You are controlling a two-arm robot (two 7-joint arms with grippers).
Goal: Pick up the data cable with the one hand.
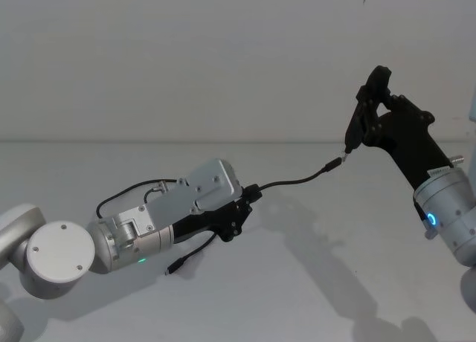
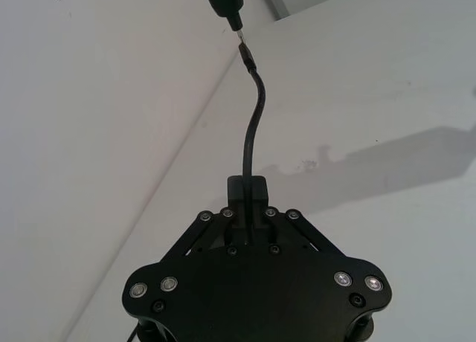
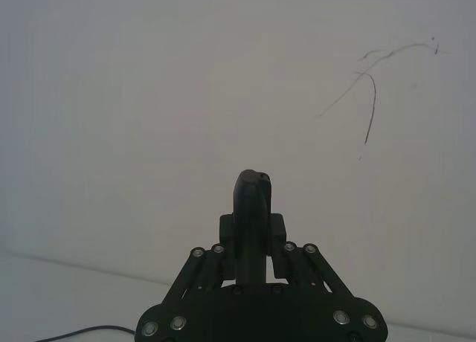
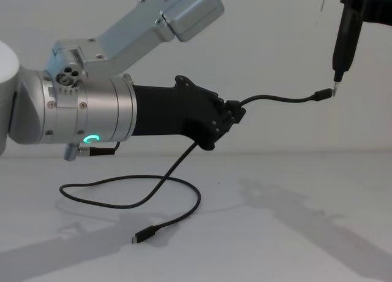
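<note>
My left gripper (image 1: 249, 197), black and angular on a silver wrist with a green ring light, is shut on the data cable (image 1: 297, 180) above the table. From its fingers (image 2: 246, 189) the thin black cable (image 2: 251, 126) arches up to a small plug (image 4: 321, 95). That plug meets the metal tip of a black pen-like tool held in my right gripper (image 1: 349, 143), which is raised at the right. The rest of the cable (image 4: 147, 196) hangs from the left gripper (image 4: 236, 113), loops on the table and ends in another plug (image 4: 146, 235).
The white table (image 1: 312, 282) meets a plain white wall (image 1: 186, 59) behind. A short black wire (image 1: 123, 193) curves along the left wrist. Open table surface lies in front of and to the right of the cable loop.
</note>
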